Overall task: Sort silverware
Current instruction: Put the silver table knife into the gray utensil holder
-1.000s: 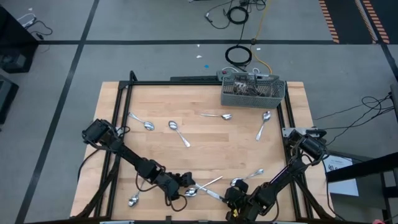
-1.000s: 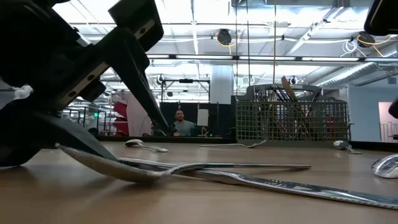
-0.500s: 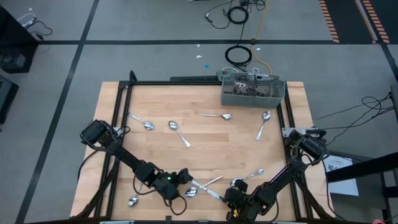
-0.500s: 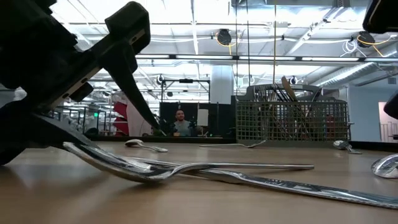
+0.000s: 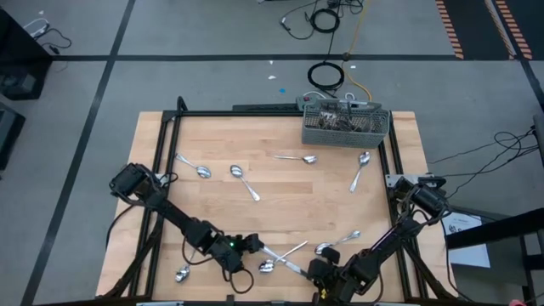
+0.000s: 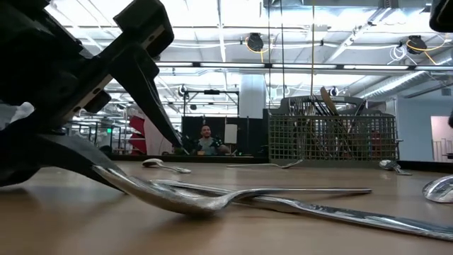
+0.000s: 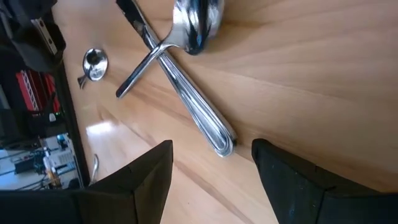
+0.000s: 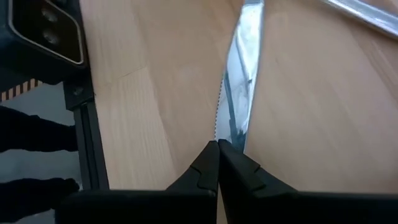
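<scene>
Since a moment ago, the left end effector (image 5: 253, 245) has shifted a little near the front edge of the worktop (image 5: 280, 204), and the spoon (image 6: 177, 200) close to the low camera now lies farther toward the right of that view. The left end effector is spread wide and grips nothing. Its two dark fingers (image 7: 143, 177) sit low on either side of the end of a shiny handle (image 7: 196, 115). This handle belongs to a piece that crosses a spoon with its bowl (image 7: 198, 22) facing up.

The right end effector (image 5: 327, 293) is at the front edge of the worktop, low and off to the right of the left one. Its fingers (image 8: 217, 168) are pressed tight together with nothing between them. Just past their tips lies a knife (image 8: 239, 81) with a toothed edge, flat on the wood.

The silverware is spread around the worktop. A small pile (image 5: 285, 259) of crossed pieces lies near the front, between the two end effectors. Another spoon (image 5: 338, 242) lies just to the right of the pile. One small spoon (image 5: 182, 274) sits near the front left. Farther back there are four more spoons (image 5: 243, 180), well apart from each other. A grey wire basket (image 5: 345, 126) stands at the back right of the worktop, and some pieces already stand inside it. In the low view a person (image 6: 205, 142) shows far behind the worktop.
</scene>
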You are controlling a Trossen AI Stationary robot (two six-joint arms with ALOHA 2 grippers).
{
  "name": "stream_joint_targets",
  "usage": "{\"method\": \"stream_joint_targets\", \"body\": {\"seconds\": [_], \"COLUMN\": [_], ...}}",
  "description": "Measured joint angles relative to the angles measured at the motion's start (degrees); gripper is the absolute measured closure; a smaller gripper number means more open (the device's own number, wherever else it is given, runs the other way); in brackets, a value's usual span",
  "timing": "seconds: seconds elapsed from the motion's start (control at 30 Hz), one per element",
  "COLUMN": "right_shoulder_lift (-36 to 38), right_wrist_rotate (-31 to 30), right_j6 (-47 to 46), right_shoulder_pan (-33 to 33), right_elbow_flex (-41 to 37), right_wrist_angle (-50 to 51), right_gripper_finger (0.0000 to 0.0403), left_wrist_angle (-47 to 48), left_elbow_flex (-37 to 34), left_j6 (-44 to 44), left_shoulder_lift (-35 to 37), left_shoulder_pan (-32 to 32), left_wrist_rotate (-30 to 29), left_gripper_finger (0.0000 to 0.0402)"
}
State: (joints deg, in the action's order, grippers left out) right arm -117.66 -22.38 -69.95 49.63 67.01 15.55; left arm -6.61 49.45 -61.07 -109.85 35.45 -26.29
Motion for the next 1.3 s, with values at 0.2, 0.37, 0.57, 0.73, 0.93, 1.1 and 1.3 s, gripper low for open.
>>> {"method": "stream_joint_targets", "body": {"seconds": [0.2,0.37,0.57,0.73,0.93,1.1,1.3], "right_shoulder_lift": [0.08,0.08,0.15,0.15,0.15,0.15,0.15], "right_wrist_rotate": [-0.02,-0.02,-0.03,-0.03,-0.03,-0.03,-0.03], "right_j6": [-4.57,-6.25,-7.52,-7.35,-6.07,-5.84,-5.66], "right_shoulder_pan": [0.10,0.10,0.10,0.10,0.10,0.10,0.08], "right_elbow_flex": [0.06,0.06,0.06,0.06,0.06,0.06,0.06], "right_wrist_angle": [1.84,2.02,2.73,2.65,2.38,2.26,2.25], "right_gripper_finger": [0.0403,0.0403,0.0403,0.0403,0.0403,0.0403,0.0403], "left_wrist_angle": [-3.19,-5.05,-6.32,-8.73,-9.35,-9.90,-10.66], "left_elbow_flex": [-0.24,-0.24,-0.22,-0.21,-0.07,0.00,0.00], "left_j6": [-4.87,-8.64,-10.43,-14.17,-14.97,-16.32,-16.36], "left_shoulder_lift": [0.03,0.02,-0.06,-0.12,-0.12,-0.12,-0.12], "left_shoulder_pan": [-0.87,-1.66,-2.16,-2.81,-3.37,-3.42,-3.45], "left_wrist_rotate": [1.93,3.76,5.05,5.82,7.38,8.23,8.97], "left_gripper_finger": [0.0159,0.0159,0.0159,0.0159,0.0159,0.0159,0.0159]}}
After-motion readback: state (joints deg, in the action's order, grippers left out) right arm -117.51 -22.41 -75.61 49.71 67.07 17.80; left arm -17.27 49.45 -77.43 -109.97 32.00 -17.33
